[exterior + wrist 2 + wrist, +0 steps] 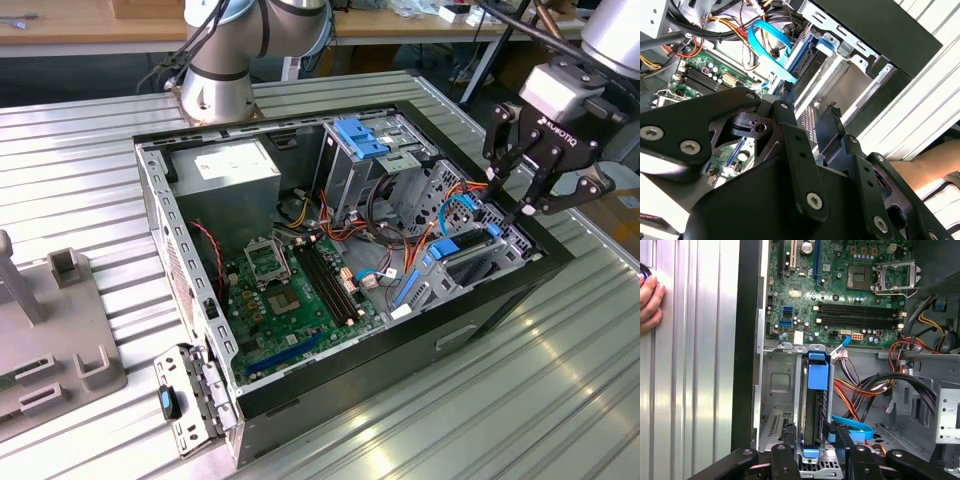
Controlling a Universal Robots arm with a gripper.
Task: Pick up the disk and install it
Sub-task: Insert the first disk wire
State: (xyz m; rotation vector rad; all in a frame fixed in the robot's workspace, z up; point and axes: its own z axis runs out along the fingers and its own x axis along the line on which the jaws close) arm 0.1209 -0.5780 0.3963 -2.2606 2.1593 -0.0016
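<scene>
The disk stands on edge in the drive bay at the front corner of the open computer case [500,300]. In the first wrist view its blue carrier rail [818,374] runs down the bay over the dark edge of the disk [816,415]. The exterior view shows that blue rail [455,245] at the top of the bay. My gripper [512,200] hangs just above this bay, open. In the first wrist view the gripper [815,434] has one finger [790,440] on either side of the disk's end, apart from it. The second wrist view shows the gripper [809,105] with bare metal bay between its fingers.
Inside the case lie a green motherboard [290,290], a grey power-supply box [235,170], a metal drive cage with a blue top [362,135] and orange, red and blue cables [855,422]. A person's hand [647,300] rests on the ribbed table beside the case. A grey fixture [60,330] stands at the exterior view's left.
</scene>
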